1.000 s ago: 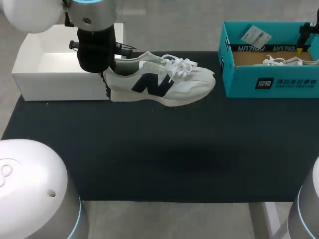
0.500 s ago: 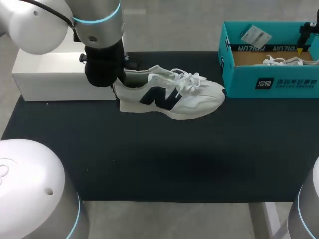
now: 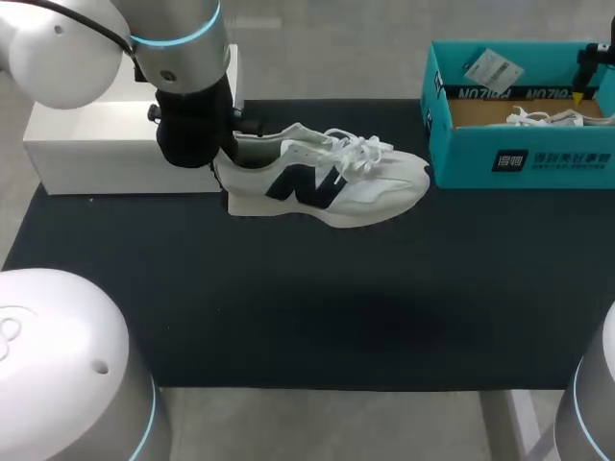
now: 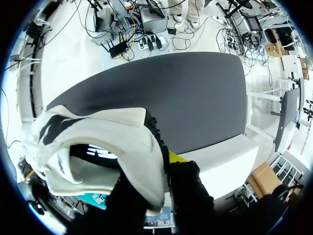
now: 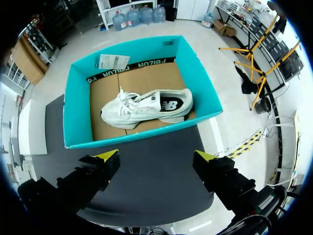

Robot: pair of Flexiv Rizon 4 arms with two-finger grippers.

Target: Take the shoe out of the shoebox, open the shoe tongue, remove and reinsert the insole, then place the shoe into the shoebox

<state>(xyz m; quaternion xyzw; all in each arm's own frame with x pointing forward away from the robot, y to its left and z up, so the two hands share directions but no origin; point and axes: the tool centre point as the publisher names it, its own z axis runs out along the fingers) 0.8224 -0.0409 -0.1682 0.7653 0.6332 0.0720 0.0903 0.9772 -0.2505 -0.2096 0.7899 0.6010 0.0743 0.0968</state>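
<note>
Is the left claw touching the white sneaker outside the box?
Touching: the left wrist view shows the left gripper pinching the white sneaker at its heel, from both sides.

The worktop [image 3: 307, 317] is covered with a dark, matt, finely textured mat. The shoe [image 3: 327, 181] is made up of white cloth and soft matt panels, with woven laces. The teal shoebox [image 3: 524, 158] is formed of smooth matt cardboard and lined with raw brown board. The left arm's housing [image 3: 58, 355] is finished in glossy white plastic.
</note>
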